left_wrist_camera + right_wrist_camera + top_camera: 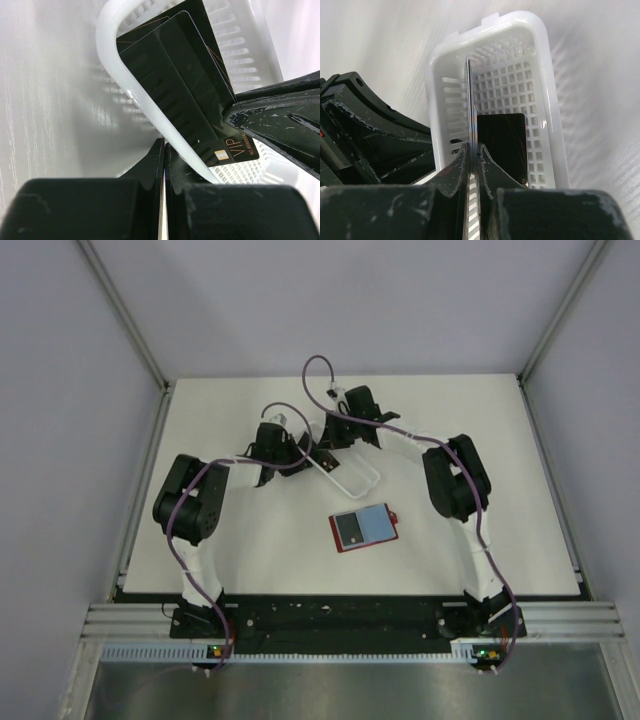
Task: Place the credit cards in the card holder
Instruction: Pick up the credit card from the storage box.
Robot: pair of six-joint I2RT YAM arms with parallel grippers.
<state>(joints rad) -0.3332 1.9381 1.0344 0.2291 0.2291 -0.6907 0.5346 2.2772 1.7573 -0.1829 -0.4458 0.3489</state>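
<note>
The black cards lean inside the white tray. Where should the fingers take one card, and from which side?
Take a credit card by its upper edge, coming from above through the open top of the tray, one finger on each flat face. It leans on edge, and the walls block its other sides.

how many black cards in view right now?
3 at least. A pinched card, edge-on in the right hand; a leaning card inside the white basket; a dark card on the left half of the red wallet. The pinched edge may hide more.
</note>
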